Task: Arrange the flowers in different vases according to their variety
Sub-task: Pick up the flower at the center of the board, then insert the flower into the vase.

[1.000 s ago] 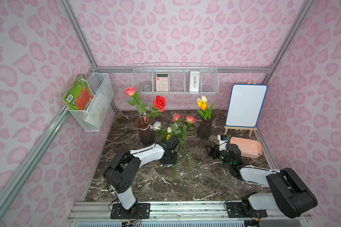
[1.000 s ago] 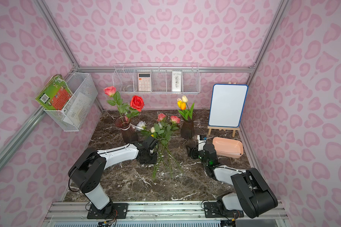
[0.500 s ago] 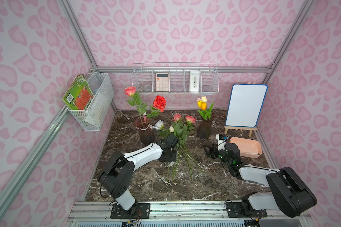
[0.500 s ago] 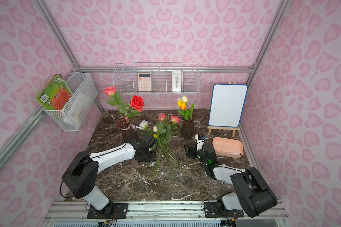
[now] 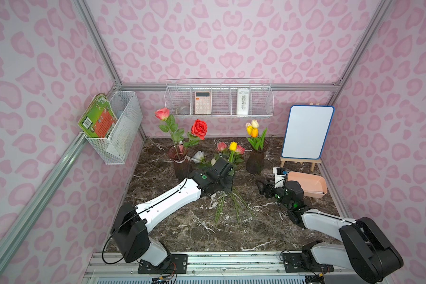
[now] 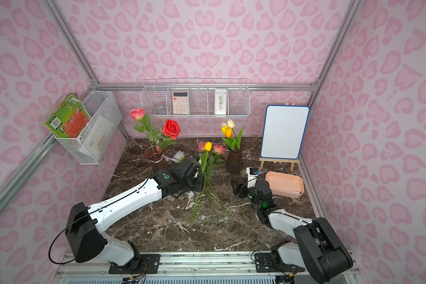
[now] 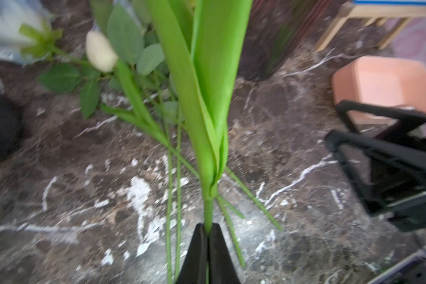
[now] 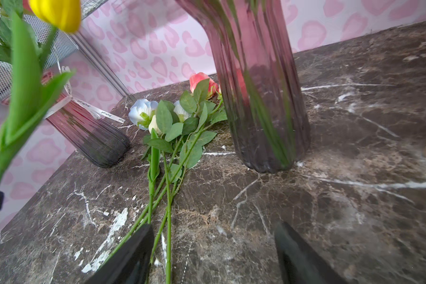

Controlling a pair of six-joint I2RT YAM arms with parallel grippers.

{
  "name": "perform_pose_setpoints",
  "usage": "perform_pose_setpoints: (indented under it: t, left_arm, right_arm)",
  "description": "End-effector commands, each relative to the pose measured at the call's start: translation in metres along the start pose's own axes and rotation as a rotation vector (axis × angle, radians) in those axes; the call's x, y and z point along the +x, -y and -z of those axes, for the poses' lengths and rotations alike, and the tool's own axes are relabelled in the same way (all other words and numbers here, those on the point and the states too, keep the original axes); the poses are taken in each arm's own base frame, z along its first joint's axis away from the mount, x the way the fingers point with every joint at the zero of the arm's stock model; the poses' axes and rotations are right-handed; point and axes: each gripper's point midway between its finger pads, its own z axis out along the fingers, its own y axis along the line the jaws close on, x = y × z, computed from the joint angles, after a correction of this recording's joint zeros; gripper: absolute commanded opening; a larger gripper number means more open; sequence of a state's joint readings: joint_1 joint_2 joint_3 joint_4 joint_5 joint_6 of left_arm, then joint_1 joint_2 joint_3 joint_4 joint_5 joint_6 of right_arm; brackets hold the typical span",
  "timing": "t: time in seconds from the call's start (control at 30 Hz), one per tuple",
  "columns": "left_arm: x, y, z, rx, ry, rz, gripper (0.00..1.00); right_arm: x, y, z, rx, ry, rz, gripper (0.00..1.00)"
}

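A dark brown marble tabletop (image 5: pixel 182 228) with white veins fills a booth of pink blotch-patterned walls, with aluminium rails (image 5: pixel 226 86) running along the edges. On the left wall hangs a white wire basket (image 5: pixel 123 127) holding a green book (image 5: pixel 97 120); it juts out over the table's left edge. Below it, toward the back left, stands the ribbed purplish glass vase with a white neck band (image 5: pixel 180 164), which holds a pink rose (image 5: pixel 162 113) and a red rose (image 5: pixel 199 128).

Just beside that vase the left arm reaches in over the table. The left claw (image 7: pixel 208 230) is pressed together on the lower stem of a yellow tulip (image 5: pixel 233 146), which stands nearly upright. Beneath and around it the loose flowers (image 8: pixel 177 123) lie on the marble: two pink roses (image 5: pixel 221 146), a pale blue-white rose (image 5: pixel 198 155) and a cream tulip (image 7: pixel 100 52), their stems fanning toward the front.

To their right, apart from them, stands the second ribbed purplish glass vase (image 5: pixel 255 161), holding yellow, orange and cream tulips (image 5: pixel 252 129). The right claw (image 8: pixel 214 253) hangs low near that vase's base, spread wide and empty. Further right, a blue-framed whiteboard on a wooden easel (image 5: pixel 306 132) stands behind a peach plastic tray (image 5: pixel 308 184) that sits close to the right edge.

Open marble stretches between the two arms at the front, up to the front rail.
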State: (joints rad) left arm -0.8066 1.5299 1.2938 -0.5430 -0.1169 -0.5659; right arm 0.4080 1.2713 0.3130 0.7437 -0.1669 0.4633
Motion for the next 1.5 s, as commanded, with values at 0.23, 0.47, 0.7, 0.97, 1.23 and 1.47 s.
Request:
perform_pose_setpoints:
  t: [0.23, 0.47, 0.7, 0.97, 1.23, 1.47]
  left_arm:
    - [-0.14, 0.106, 0.028, 0.353, 0.441, -0.045, 0.0]
    - [-0.199, 0.142, 0.048, 0.437, 0.676, -0.089, 0.0]
    - [-0.237, 0.16, 0.032, 0.384, 0.8, -0.202, 0.0]
    - [-0.265, 0.165, 0.003, 0.257, 0.904, -0.314, 0.0]
    - [-0.264, 0.155, -0.031, 0.175, 0.907, -0.307, 0.0]
    - [-0.247, 0.146, -0.05, 0.215, 0.864, -0.188, 0.14]
  right_arm:
    - [-0.011, 0.008, 0.01, 0.058, 0.063, 0.034, 0.84]
    - [-0.013, 0.008, 0.011, 0.058, 0.069, 0.036, 0.85]
    - [-0.013, 0.008, 0.009, 0.059, 0.065, 0.038, 0.85]
    - [-0.013, 0.006, 0.009, 0.049, 0.063, 0.04, 0.85]
    - [-0.014, 0.005, 0.01, 0.045, 0.064, 0.044, 0.85]
    - [-0.014, 0.005, 0.011, 0.046, 0.064, 0.049, 0.85]
